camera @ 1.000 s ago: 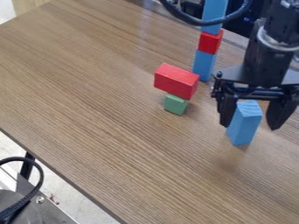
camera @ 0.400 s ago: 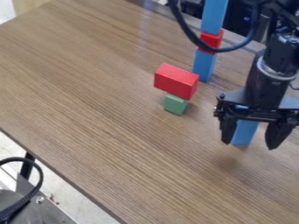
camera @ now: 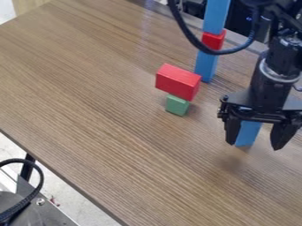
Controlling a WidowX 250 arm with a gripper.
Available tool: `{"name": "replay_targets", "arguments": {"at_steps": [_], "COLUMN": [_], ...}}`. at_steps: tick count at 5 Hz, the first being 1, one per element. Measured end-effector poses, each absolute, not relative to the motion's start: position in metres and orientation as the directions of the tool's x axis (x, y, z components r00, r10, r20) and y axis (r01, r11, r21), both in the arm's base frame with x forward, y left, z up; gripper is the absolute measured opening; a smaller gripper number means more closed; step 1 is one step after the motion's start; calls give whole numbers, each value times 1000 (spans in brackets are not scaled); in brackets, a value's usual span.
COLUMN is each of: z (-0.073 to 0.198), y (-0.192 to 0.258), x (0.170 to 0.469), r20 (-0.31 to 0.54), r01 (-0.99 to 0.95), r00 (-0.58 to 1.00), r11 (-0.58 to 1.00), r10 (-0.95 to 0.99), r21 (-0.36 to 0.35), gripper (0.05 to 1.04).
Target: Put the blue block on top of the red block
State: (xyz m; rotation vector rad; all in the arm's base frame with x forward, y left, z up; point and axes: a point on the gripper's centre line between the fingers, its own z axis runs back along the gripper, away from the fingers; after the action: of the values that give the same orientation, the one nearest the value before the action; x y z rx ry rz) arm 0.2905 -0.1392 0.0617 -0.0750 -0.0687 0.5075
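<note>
Right of the red block (camera: 178,82), the claw (camera: 254,146) has sunk around the blue block (camera: 247,132), spread open; pinching it likely comes next.

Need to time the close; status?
Gripper open around blue block. Block on table, top hidden. Red block on green block, tall stack close behind.

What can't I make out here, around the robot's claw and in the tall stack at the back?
All in the camera view:
Upper end of the front blue block: hidden by the gripper.
Whether a finger touches that block: one overlaps its edge, masking any contact.
Top of the stack's upper blue block: cut off by the top edge.
Lower edge of the stack's red block: partly hidden by the cable.
</note>
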Motion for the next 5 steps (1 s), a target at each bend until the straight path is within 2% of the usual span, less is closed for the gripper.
{"name": "replay_targets", "arguments": {"at_steps": [2, 3, 4, 5], "z": [59, 65, 67, 55], "y": [-137, -134, -126, -119], "x": [301, 312, 319, 318], "r20": [59, 111, 201, 213], "r01": [-474, -472, -505, -521], "r00": [875, 870, 839, 836], "r11": [874, 876, 861, 853], "r10": [481, 481, 506, 505], "r21": [-105, -98, -58, 22], "gripper": [999, 999, 952, 689]}}
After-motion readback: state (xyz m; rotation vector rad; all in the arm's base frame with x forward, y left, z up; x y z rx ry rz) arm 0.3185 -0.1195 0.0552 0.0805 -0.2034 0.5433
